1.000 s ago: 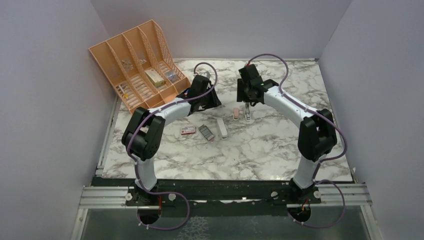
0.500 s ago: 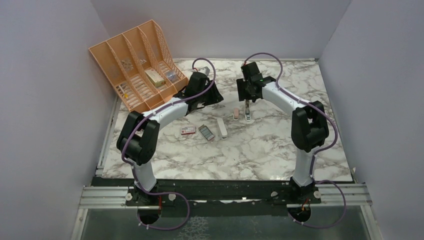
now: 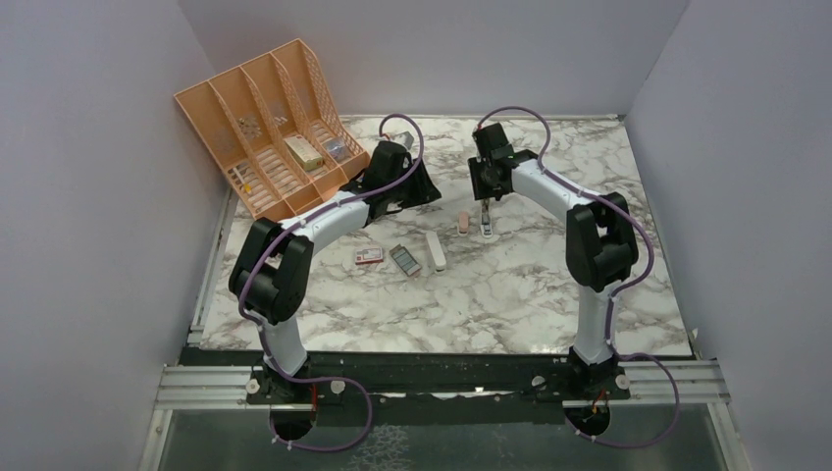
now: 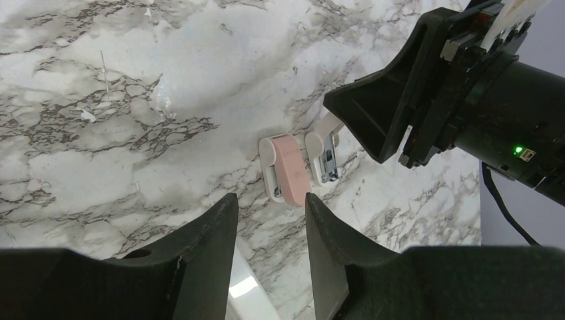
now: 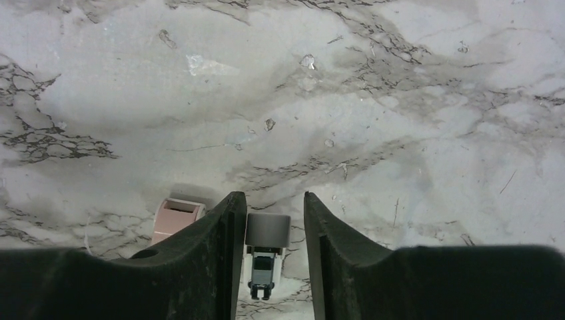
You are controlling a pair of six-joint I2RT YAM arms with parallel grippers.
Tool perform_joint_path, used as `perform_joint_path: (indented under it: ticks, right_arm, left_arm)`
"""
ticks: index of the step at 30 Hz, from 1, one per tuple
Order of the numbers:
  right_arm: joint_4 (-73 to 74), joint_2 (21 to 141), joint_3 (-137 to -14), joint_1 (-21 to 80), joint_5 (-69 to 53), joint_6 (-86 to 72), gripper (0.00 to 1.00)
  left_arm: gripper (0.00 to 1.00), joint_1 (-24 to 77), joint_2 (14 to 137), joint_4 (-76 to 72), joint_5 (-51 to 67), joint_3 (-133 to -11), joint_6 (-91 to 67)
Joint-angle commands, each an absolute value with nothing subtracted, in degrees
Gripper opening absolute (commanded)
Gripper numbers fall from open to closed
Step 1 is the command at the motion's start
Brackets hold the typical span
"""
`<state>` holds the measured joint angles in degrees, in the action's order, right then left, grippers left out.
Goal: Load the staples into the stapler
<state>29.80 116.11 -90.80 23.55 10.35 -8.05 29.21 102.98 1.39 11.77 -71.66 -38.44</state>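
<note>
My right pincer (image 5: 270, 200), jaws apart, is straddling the stapler (image 5: 267, 233), seemingly not gripping yet. Closing roughly centred, I'm keeping it clear of the pink-capped bottle (image 5: 176, 217). The staples (image 3: 405, 260) are lying well apart on the tabletop (image 3: 549, 285); my left pincer (image 4: 270, 198) is hanging parted, empty.

The marble-patterned bench (image 5: 400, 100) is smooth with a soft sheen, and shows small pits and scuffs ahead of the right jaws. The left jaws and right jaws look like matt black plastic. Between the right jaws lies a white plastic stapler (image 5: 267, 231) with a dull grey metal channel. Just left of them is a small pink-and-white plastic item (image 5: 174, 215), matt. The peach lattice organiser (image 3: 265, 118) looks like moulded plastic.
</note>
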Motion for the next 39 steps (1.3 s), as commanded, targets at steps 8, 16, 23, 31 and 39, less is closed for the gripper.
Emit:
perform_joint_path:
  ticks: [8, 16, 23, 31, 39]
  right_arm:
    - [30.4, 114.26, -88.23, 23.14, 7.98, -9.74, 0.26]
    - [31.33, 108.23, -81.61, 23.2, 9.56, -13.72, 0.26]
    - [31.62, 99.01, -73.1, 23.32, 7.75, -15.73, 0.26]
    - [32.91, 94.21, -68.89, 23.29, 8.56, -17.99, 0.26]
    - [33.02, 93.83, -66.92, 23.29, 8.06, -20.04, 0.26]
  left_arm:
    - [0.43, 32.07, 104.37, -2.86, 18.05, -72.23, -37.46]
    - [0.43, 35.63, 103.18, -8.6, 18.17, -66.63, -41.6]
    - [0.43, 40.05, 100.99, -14.15, 14.78, -60.36, -44.5]
    - [0.44, 43.45, 99.91, -17.18, 11.44, -57.6, -47.64]
    - [0.45, 46.53, 102.34, -18.9, 9.91, -57.37, -50.13]
